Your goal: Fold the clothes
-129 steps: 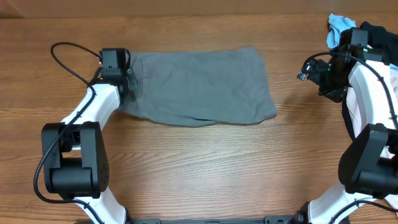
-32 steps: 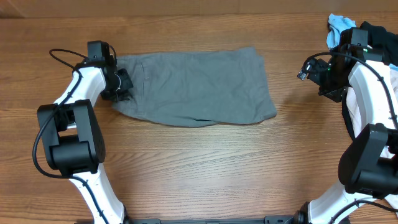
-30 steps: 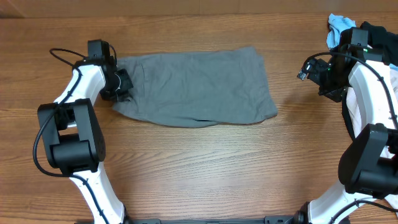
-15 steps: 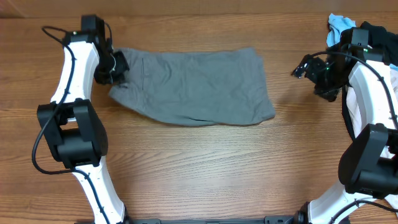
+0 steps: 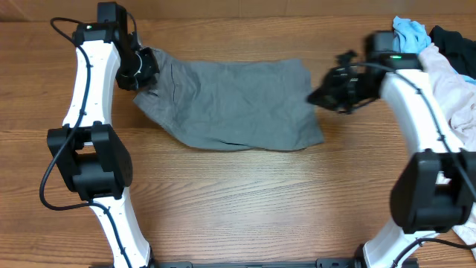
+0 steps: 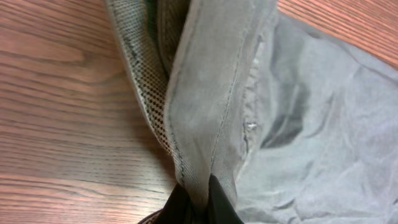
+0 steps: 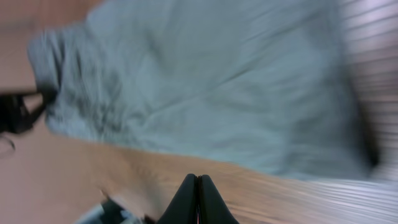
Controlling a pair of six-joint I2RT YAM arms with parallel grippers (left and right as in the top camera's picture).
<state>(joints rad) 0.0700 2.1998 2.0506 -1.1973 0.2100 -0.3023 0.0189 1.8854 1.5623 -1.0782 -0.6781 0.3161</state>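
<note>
Overhead straight down, all views share shorts [image 5: 238, 104], left wrist close, right wrist blurred, seemingly farther.

Right gripper [image 5: 321, 95] — now beside shorts [image 5: 238, 104]

Wooden table [image 5: 238, 201]: brown planks with the grain running left to right; the same surface appears in the left wrist view [image 6: 56, 93] and, blurred, in the right wrist view [image 7: 124, 177]. Light-blue cloth [image 5: 410, 31]: small and crumpled, at the far right corner. Black garment [image 5: 455, 41]: just beside the blue cloth, against the right edge. Whitish-pink garment [image 5: 455, 93]: bunched along the right edge, touching the black one on its near side.
</note>
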